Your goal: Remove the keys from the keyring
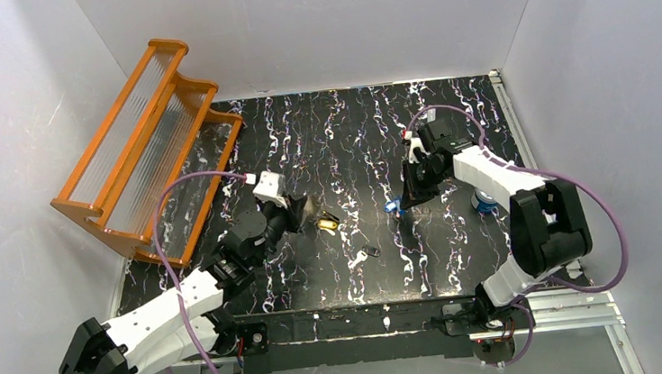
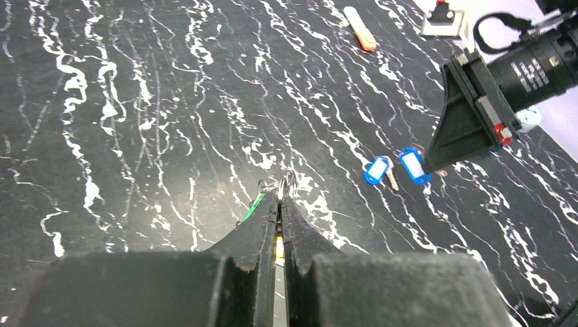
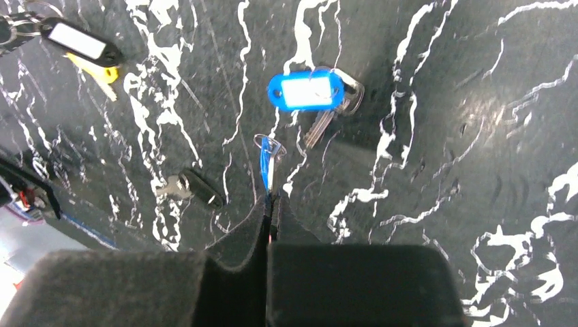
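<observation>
Surface: glossy black tabletop (image 1: 341, 141), white-veined.
Left gripper (image 2: 279, 199): mine — clenched on the thin wire keyring (image 2: 285, 182) at my tips.
Right gripper (image 3: 270, 203): pinching a flat blue tag (image 3: 266, 162), edge-on.
Keys: silver key (image 3: 320, 126) with oblong blue tag (image 3: 305, 90) lies just ahead of my right jaws.

A rack (image 1: 148, 149) stands far left on the table (image 1: 341, 132), keys (image 3: 319, 126) scattered mid-table

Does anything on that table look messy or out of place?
Nothing broken or spilled. It just looks untidy: a blue-tagged key and a dark key lie apart on the table, while the left claw pinches a small metal ring and the right claw pinches a blue tag edge-on.
</observation>
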Controlling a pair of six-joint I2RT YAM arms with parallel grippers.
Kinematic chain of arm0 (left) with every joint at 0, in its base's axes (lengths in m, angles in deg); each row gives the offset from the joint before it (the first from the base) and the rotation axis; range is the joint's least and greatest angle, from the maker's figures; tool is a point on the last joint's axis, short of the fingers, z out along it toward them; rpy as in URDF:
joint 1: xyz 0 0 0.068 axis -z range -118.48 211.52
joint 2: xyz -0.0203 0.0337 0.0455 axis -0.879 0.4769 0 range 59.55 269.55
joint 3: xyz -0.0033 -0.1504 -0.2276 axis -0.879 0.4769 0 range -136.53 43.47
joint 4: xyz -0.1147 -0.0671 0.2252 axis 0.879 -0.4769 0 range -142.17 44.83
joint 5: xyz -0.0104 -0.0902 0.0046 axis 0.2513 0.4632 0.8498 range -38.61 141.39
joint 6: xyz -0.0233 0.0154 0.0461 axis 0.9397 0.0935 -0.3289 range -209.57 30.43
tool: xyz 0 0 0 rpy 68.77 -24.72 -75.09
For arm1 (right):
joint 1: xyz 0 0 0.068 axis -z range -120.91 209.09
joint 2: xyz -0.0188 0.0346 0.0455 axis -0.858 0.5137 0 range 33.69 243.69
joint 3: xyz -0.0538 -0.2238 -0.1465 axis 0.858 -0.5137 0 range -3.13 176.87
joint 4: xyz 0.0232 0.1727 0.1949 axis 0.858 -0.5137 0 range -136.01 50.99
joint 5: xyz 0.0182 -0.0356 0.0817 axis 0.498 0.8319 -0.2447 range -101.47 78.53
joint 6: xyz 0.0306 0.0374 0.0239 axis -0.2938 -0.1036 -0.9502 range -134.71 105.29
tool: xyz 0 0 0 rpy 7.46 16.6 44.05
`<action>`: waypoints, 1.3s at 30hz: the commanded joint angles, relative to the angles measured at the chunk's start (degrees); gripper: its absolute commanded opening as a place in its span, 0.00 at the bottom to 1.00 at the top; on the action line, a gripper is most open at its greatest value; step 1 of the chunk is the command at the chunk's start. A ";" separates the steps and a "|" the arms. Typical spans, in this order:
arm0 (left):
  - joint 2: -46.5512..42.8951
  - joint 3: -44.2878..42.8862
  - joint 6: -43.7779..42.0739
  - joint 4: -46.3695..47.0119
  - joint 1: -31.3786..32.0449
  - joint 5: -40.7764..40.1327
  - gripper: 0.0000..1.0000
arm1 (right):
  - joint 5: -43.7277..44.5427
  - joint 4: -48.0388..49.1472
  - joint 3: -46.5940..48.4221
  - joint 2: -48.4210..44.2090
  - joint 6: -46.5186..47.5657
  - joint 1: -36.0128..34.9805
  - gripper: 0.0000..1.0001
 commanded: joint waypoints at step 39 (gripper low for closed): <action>-26.78 -13.18 -4.19 -41.92 -6.12 -17.22 0.66 | 30.07 7.83 -10.21 -66.37 -0.31 3.19 0.99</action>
